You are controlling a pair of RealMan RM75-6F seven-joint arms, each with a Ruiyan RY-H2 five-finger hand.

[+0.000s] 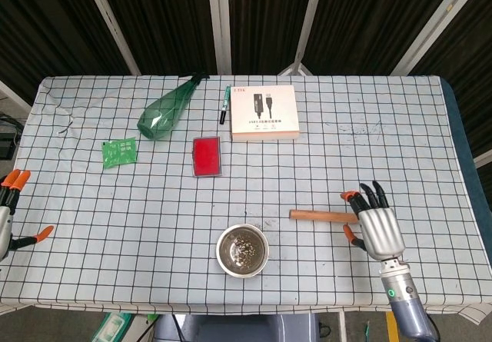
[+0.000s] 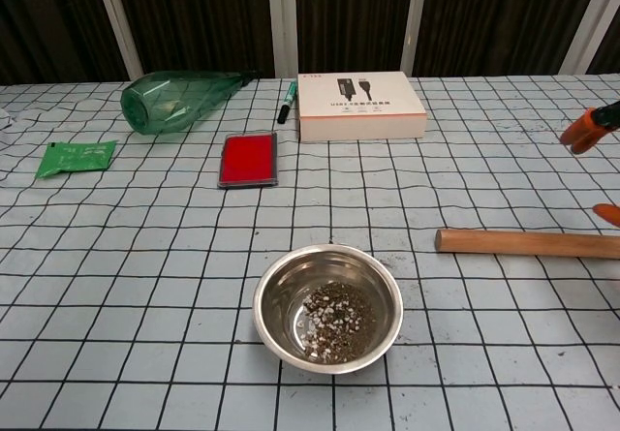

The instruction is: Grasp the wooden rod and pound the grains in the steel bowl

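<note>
Wooden rod (image 1: 323,217) was covered at its 3 o'clock end by the right hand (image 1: 374,227), fingers spread, nothing pinched; bowl (image 1: 242,250) sat toward 8 o'clock.

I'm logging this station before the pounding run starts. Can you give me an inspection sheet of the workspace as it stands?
Surface: table under a white cloth with a black grid, wrinkled at the far left corner.
Job's things: wooden rod lying flat, right of the steel bowl; grains in the bowl.
Clutter: green plastic bottle on its side, marker pen, cable box, red case, green packet.
Hands: right hand over the rod's right end, fingers spread, holding nothing; left hand at the left table edge, empty.
Cables: some seen off the table, by its front and left edges.
Surroundings: dark slatted background with pale beams.
</note>
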